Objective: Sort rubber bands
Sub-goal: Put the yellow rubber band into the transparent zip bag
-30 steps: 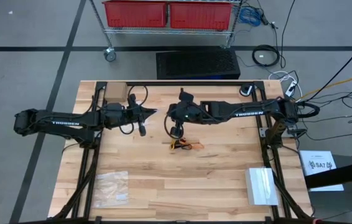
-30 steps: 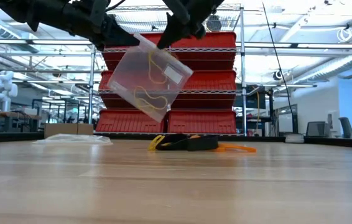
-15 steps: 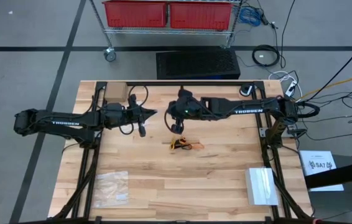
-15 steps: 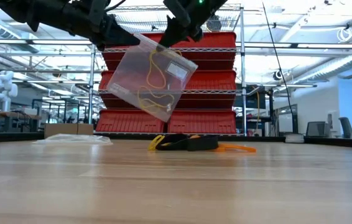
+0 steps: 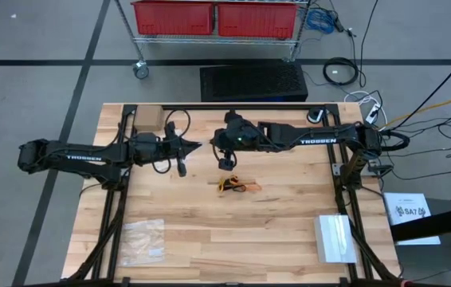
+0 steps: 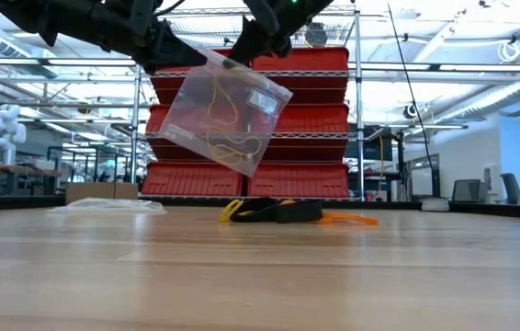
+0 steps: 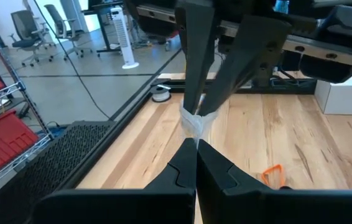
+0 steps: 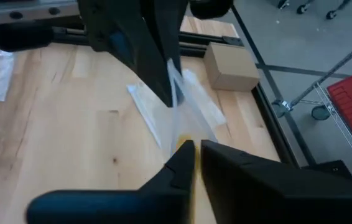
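Both grippers hold one clear plastic bag [image 6: 220,110] in the air above the middle of the table [image 5: 273,231]. The left gripper [image 6: 163,53] pinches one top corner with its fingers closed on it, and the right gripper [image 6: 258,39] has the other between its fingers, which are starting to open. The bag hangs tilted, with several yellow rubber bands [image 6: 228,138] inside it. A small pile of loose rubber bands [image 5: 235,186], yellow, orange and black, lies on the table below. Another plastic bag [image 5: 142,239] lies flat near the table's front left corner.
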### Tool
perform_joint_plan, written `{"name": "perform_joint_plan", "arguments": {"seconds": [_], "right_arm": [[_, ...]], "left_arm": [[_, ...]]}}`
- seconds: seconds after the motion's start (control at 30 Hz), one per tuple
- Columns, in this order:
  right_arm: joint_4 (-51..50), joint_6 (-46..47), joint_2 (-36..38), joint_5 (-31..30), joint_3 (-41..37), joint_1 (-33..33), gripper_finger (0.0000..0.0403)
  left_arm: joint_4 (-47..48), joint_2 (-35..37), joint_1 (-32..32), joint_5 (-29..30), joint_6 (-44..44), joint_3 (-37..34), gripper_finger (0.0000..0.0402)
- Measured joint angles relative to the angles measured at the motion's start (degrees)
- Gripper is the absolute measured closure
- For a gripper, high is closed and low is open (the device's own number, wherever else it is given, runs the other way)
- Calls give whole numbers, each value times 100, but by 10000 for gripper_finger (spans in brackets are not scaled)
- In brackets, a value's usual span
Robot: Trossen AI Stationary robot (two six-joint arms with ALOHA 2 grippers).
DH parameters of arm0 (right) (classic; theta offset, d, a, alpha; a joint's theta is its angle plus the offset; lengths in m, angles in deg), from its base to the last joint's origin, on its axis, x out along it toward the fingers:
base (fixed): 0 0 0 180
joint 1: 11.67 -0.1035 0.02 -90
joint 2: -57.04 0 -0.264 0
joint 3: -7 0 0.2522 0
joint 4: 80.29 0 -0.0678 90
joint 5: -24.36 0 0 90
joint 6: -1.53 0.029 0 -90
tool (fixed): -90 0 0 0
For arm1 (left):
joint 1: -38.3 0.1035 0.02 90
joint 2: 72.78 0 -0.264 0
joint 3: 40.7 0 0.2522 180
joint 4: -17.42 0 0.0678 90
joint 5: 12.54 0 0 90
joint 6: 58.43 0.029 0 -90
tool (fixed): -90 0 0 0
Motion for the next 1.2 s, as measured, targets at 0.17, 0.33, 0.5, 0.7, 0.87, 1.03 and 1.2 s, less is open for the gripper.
{"name": "perform_joint_plan", "arguments": {"seconds": [0.17,0.33,0.5,0.7,0.87,1.03,1.2], "right_arm": [[-55,2,1,10,0,-11,321],[-75,42,174,3,0,-11,273],[-435,211,573,56,7,-90,250],[-1445,645,692,1012,8,-328,251],[-1543,728,275,1057,-244,-660,253],[-1157,614,-348,1069,-446,-848,254],[-1103,-181,-1020,999,-455,-969,243]], "left_arm": [[17,0,0,0,4,0,401],[53,0,0,0,9,0,401],[61,-2,0,0,11,0,401],[40,-2,0,0,11,0,401],[46,-2,0,125,11,0,401],[196,-2,1,361,49,0,401],[284,-2,17,530,57,0,401]]}}
